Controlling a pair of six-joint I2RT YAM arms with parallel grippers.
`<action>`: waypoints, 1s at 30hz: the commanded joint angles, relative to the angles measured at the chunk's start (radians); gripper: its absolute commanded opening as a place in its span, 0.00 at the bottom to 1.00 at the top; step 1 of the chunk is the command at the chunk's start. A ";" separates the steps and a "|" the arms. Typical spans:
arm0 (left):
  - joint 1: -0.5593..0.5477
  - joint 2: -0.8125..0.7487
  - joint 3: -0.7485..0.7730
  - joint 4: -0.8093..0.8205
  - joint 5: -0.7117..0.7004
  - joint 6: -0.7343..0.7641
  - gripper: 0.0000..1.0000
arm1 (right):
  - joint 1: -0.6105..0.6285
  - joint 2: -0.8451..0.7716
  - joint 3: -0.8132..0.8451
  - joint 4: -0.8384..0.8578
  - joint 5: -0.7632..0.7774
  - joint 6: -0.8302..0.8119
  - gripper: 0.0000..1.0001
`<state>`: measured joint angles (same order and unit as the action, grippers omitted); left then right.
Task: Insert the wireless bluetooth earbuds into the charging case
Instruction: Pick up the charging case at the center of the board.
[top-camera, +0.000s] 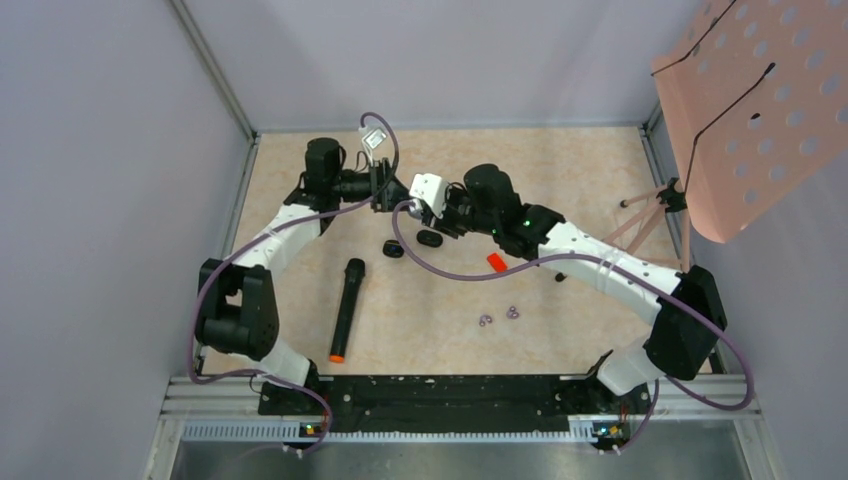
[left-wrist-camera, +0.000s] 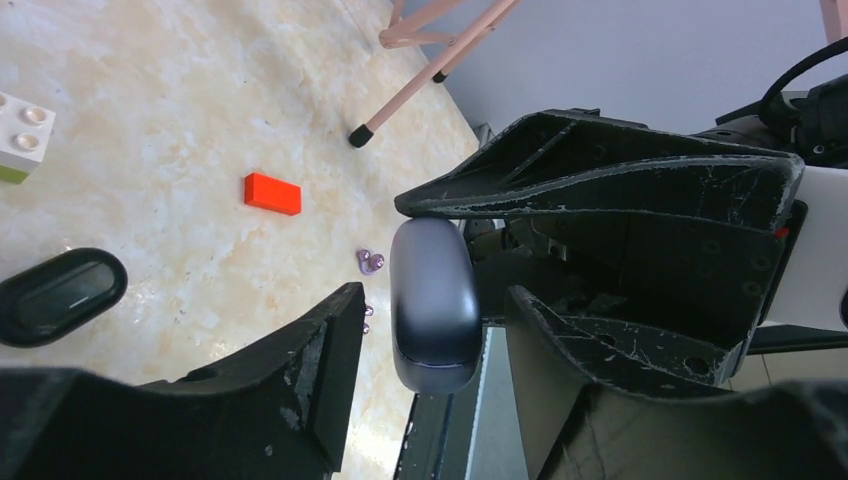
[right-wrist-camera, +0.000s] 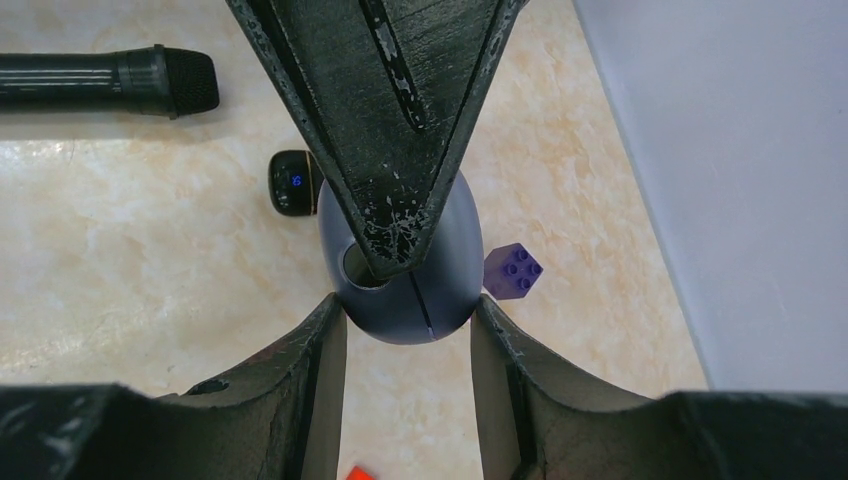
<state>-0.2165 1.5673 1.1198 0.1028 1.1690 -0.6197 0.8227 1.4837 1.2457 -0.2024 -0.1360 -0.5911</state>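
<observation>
Right wrist view: we see the right fingers (right-wrist-camera: 320, 370) clamped on the dark charging case (right-wrist-camera: 405, 290), above the bench (right-wrist-camera: 150, 260).
Left wrist view: left fingers (left-wrist-camera: 330, 350) apart, one each side of it.
Top view: earbuds (top-camera: 430, 238) lie on the bench.

Left white-and-black arm (top-camera: 285, 225) bent at elbow, reaching inward over mid-table. Right white-and-black arm (top-camera: 600, 262) likewise, wrists meeting. Right black two-finger gripper (right-wrist-camera: 408, 310) clamped on dark grey rounded case (right-wrist-camera: 455, 265). Left black two-finger gripper (left-wrist-camera: 435, 315) straddles it, contact unclear.
</observation>
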 joint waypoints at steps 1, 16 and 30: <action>-0.014 0.022 0.057 0.023 0.066 0.021 0.55 | 0.003 -0.008 0.057 0.053 0.030 0.039 0.29; -0.049 -0.060 0.080 -0.128 0.081 0.470 0.11 | -0.266 0.064 0.312 -0.337 -0.663 0.260 0.75; -0.139 -0.168 0.061 -0.113 -0.032 0.769 0.09 | -0.287 0.178 0.475 -0.562 -0.859 0.108 0.53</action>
<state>-0.3454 1.4117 1.1648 -0.0452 1.1461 0.0914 0.5285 1.6630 1.6836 -0.7441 -0.9226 -0.4557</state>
